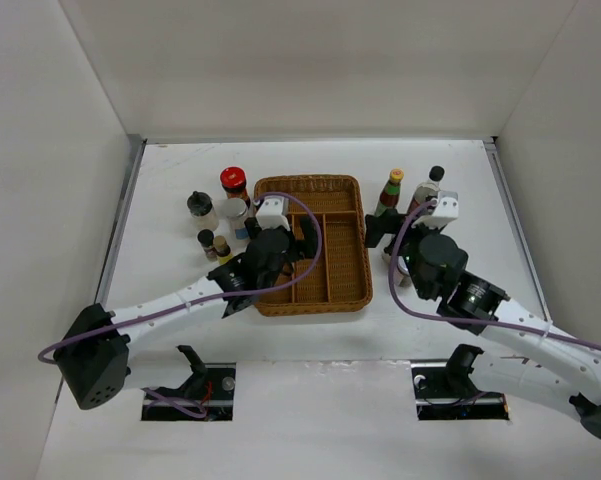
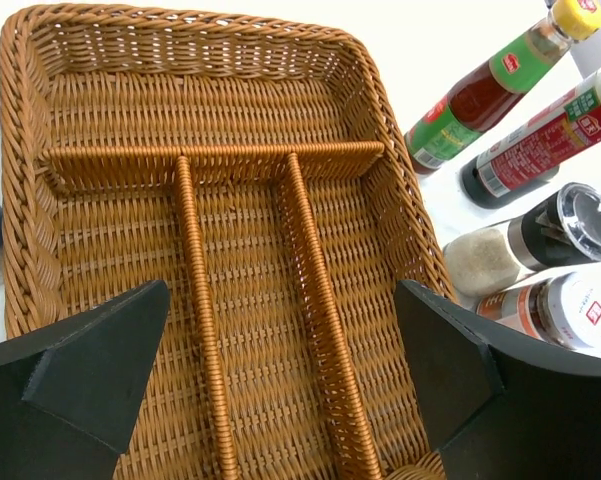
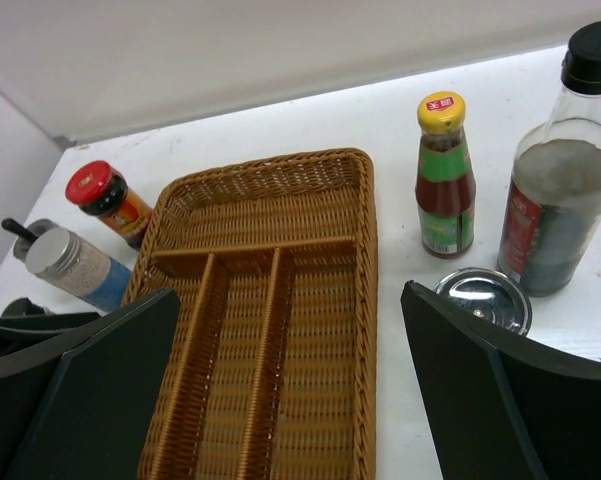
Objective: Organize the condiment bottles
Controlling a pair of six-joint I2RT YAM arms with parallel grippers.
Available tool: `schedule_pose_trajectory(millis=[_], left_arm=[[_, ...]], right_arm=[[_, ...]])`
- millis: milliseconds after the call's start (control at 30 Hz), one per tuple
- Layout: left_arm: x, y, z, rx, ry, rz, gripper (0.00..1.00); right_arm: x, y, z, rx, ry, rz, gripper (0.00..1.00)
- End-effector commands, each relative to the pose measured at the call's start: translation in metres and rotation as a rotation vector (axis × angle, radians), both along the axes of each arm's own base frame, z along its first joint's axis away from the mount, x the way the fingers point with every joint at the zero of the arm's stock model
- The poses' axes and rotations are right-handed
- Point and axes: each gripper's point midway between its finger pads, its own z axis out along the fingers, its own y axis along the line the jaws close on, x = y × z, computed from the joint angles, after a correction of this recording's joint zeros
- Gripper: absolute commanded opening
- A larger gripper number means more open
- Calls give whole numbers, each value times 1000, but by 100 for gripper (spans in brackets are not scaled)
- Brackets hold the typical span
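The condiment bottles stand in two groups beside the empty wicker tray (image 1: 342, 262). On its left are a red-capped jar (image 1: 233, 181), a black-capped jar (image 1: 200, 206), a silver-capped jar (image 1: 233, 212) and small dark bottles (image 1: 212, 242). On its right are a yellow-capped sauce bottle (image 1: 391, 190) and a black-capped dark bottle (image 1: 431, 186). My left gripper (image 1: 302, 252) hangs open over the tray's left compartments (image 2: 240, 320), holding nothing. My right gripper (image 1: 382, 240) is open and empty by the tray's right rim, with a silver-lidded jar (image 3: 483, 298) just at its right finger.
The tray (image 3: 270, 300) has one cross compartment at the far end and three long ones. In the left wrist view, several bottles (image 2: 540, 140) crowd close to its right rim. White walls enclose the table on three sides.
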Motion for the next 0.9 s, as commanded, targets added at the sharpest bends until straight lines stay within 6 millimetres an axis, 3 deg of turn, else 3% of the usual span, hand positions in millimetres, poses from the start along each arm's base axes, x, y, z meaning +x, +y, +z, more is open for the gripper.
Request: schedule_pose_trajectory(millis=[0,200,367,400,433,467,533,600,633,667,700,767,867], left_arm=[[3,-3,35,-78,-79,-4,100],[6,1,53,-131,-176,-5,100],[10,14,53,-121,-206,49,100],[11,16,55,-129,-211,53,100],[10,17,56,-139,-215,49,100],[9,17,57,-147,-215,38,100],[6,14,56,-162,-219,14,97],[4,9,56,-160,-225,-17,67],[3,9,56,-155,-227,-28,44],[3,8,56,-148,-229,-35,28],[1,9,55,-149,-228,-40,20],[-1,12,55,-153,-236,-33,14],[3,24,53,-162,-245,7,14]], right_arm=[[-3,8,29,16,-48,57,100],[1,18,22,-8,-32,77,100],[4,29,24,13,-48,141,100],[4,32,26,20,-55,158,87],[6,33,29,26,-60,161,58],[10,31,30,25,-58,147,37],[20,23,28,17,-38,107,18],[29,14,26,3,1,54,14],[34,9,24,-8,15,29,13],[40,3,22,-28,29,-3,13],[47,-4,21,-47,42,-34,13],[57,-21,22,-73,52,-98,16],[73,-41,20,-90,85,-147,25]])
